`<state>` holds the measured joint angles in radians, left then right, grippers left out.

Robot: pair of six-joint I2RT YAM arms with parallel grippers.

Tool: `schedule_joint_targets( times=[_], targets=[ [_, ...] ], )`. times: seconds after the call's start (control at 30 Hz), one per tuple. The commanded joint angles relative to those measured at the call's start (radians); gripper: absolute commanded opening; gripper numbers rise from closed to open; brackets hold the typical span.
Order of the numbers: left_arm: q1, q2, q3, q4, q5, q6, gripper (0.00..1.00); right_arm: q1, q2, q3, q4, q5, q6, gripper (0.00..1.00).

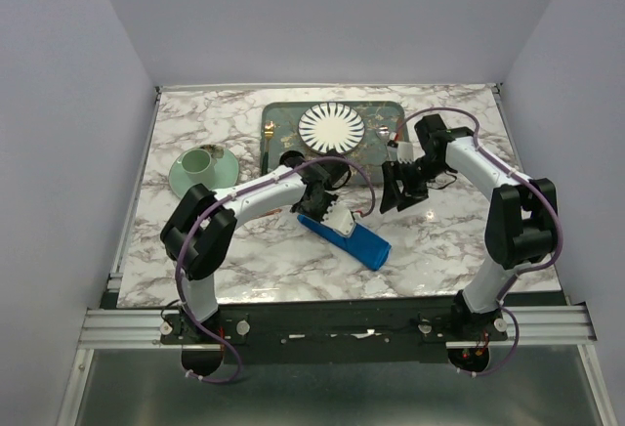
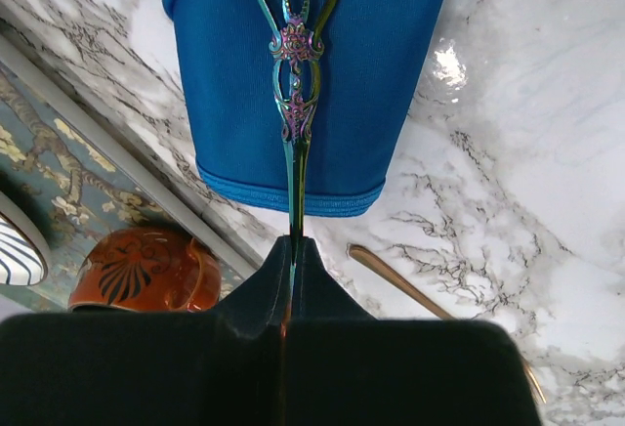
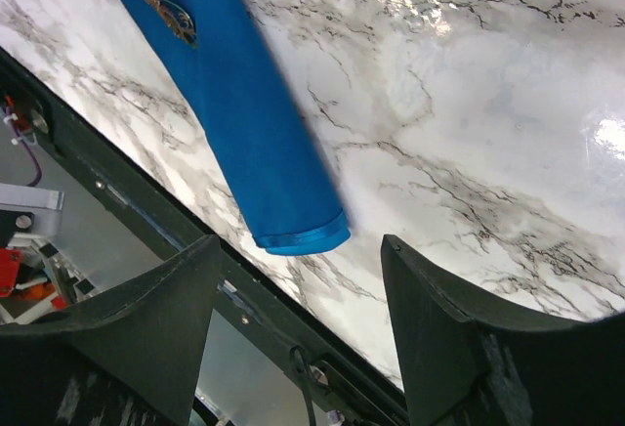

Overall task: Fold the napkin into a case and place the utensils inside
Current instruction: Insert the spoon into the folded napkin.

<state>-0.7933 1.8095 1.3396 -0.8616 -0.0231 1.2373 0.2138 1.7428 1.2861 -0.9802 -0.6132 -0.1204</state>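
Overall: a marble table (image 1: 439, 240) with a bright blue case (image 1: 352, 238) lying slantwise near its front edge, between the two arms.
Case: a narrow folded pouch of blue cloth, flat on the marble; one stitched short end (image 2: 288, 196) faces the left gripper, the other end (image 3: 303, 235) lies near the table's front rail.
Left gripper (image 2: 293, 245): jaws pressed together on the thin stem of an iridescent utensil (image 2: 296, 45), with no gap showing between them.
Iridescent utensil: its ornate openwork handle runs along the middle of the blue cloth, in line with the case; its far end is in view on the cloth, not inside the pouch.
Right gripper (image 3: 300, 242): fingers (image 3: 146, 319) spread wide with nothing between them, held above the marble just beside the case's near end and not touching the cloth.
Copper-pink utensil (image 2: 410, 284): a slim stem lying on the bare marble beside the left gripper, apart from the case; only the tip of its head is in view.
Tray (image 1: 283, 118): grey-green and patterned, at the back of the table, bearing a striped white plate (image 1: 332, 126).
Brown cup (image 2: 146, 270): on the tray's edge, near the left gripper.
Green cup and saucer (image 1: 205, 167): on the marble left of the tray.
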Motion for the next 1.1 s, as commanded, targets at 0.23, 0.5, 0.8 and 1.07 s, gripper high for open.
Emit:
schedule_joint_targets(
  times=[0.23, 0.5, 0.8, 1.07],
  targets=[
    [-0.044, 0.04, 0.032, 0.018, 0.011, -0.03, 0.0, -0.008, 0.02, -0.014, 0.011, 0.032, 0.013, 0.75],
    [-0.07, 0.045, 0.05, 0.009, 0.069, -0.05, 0.0, -0.008, 0.021, -0.033, 0.017, 0.033, 0.01, 0.74],
    [-0.109, 0.04, 0.049, 0.003, 0.124, -0.102, 0.0, -0.01, 0.024, -0.03, 0.02, 0.033, 0.011, 0.74],
    [-0.127, 0.057, 0.04, 0.035, 0.158, -0.15, 0.0, -0.008, 0.021, -0.031, 0.018, 0.038, 0.011, 0.74]
  ],
)
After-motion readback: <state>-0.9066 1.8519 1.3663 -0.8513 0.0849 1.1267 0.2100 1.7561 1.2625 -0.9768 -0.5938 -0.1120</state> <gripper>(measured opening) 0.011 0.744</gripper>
